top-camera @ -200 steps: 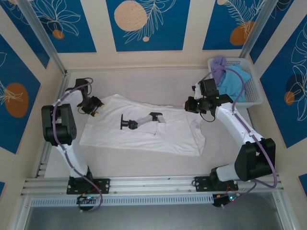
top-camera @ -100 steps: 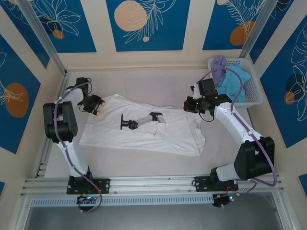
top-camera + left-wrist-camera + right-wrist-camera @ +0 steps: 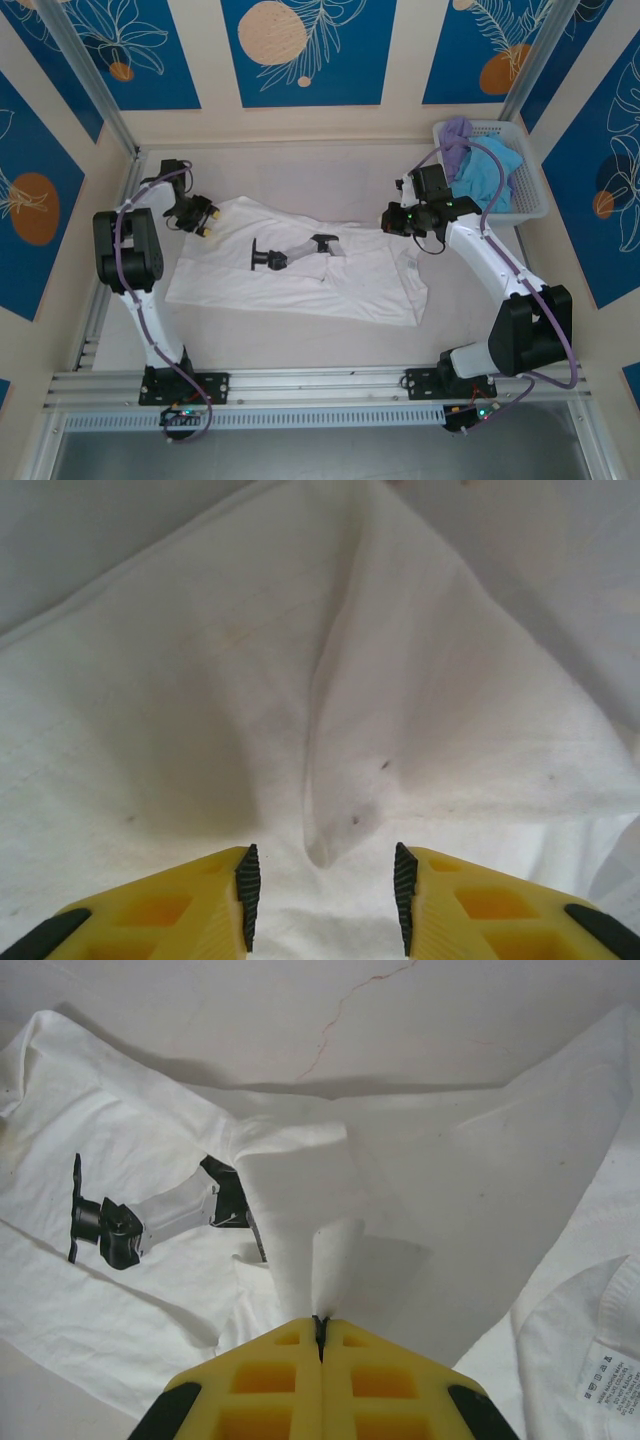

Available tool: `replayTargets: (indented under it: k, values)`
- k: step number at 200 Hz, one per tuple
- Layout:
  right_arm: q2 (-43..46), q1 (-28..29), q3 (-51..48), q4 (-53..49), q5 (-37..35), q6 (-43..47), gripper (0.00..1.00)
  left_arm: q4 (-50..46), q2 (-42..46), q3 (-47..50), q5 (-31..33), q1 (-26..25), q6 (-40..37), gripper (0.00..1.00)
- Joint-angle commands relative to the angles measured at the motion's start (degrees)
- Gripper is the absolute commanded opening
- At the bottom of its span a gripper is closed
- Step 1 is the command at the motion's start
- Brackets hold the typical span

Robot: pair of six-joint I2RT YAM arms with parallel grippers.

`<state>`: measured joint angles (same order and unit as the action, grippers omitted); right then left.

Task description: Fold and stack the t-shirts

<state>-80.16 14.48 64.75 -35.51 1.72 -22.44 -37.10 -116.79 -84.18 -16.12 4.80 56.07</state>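
Note:
A large white t-shirt point(image 3: 300, 272) with a dark print point(image 3: 290, 252) lies spread on the table. My left gripper point(image 3: 207, 224) hovers at its far left corner. In the left wrist view that gripper point(image 3: 324, 890) is open just above the white cloth point(image 3: 200, 730), with a raised fold point(image 3: 330, 820) lying between the yellow fingers. My right gripper point(image 3: 388, 221) is at the shirt's far right edge. In the right wrist view it point(image 3: 320, 1326) is shut on a pinched peak of the white t-shirt point(image 3: 300, 1220). A light blue t-shirt point(image 3: 487, 170) and a lavender t-shirt point(image 3: 458, 134) sit in the basket.
The white lattice basket point(image 3: 530, 205) stands at the far right corner against the wall. Bare table point(image 3: 300, 170) lies beyond the shirt and in front of it. The shirt's neck label point(image 3: 603, 1370) shows at the right in the right wrist view.
My left gripper has edged slightly farther back and to the right, onto the shirt's far left corner. The right gripper has kept its hold and hardly moved.

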Motion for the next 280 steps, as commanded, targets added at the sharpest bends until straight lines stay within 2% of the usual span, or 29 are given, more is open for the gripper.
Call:
replayTargets:
  k: [1,34,83,116,183,217,247,280]
  values:
    - [-0.32,0.33,0.11,0.26,-0.13,0.24,0.00,-1.64,-1.24,-1.88,-0.33,-0.58,0.10,0.40]
    - [-0.44,0.41,0.05,0.44,0.01,0.29,0.00,-2.36,-1.95,-2.65,-0.06,-0.58,-0.36,0.37]
    - [-0.70,0.38,0.35,0.35,-0.02,0.61,0.00,-2.61,-3.26,-4.47,0.19,-0.74,-0.70,0.27]
    - [-0.82,0.37,0.55,0.29,0.13,0.80,0.00,-3.06,-3.77,-5.45,0.87,-0.84,-1.45,0.16]
    - [-1.05,0.44,0.86,0.17,0.02,1.12,0.00,-3.28,-4.50,-5.73,0.17,-1.02,-1.98,0.16]
    - [-1.40,0.30,1.16,0.31,0.16,1.23,0.00,-3.37,-4.49,-6.03,0.06,-1.02,-2.36,0.00]
    - [-1.65,0.26,1.70,0.18,-0.13,1.26,0.00,-4.99,-4.66,-9.47,0.21,-0.93,-5.21,0.00]
    - [-2.47,-0.48,3.21,-0.46,-1.01,0.91,0.00,-7.15,-5.37,-17.00,-0.36,0.30,-12.41,0.00]
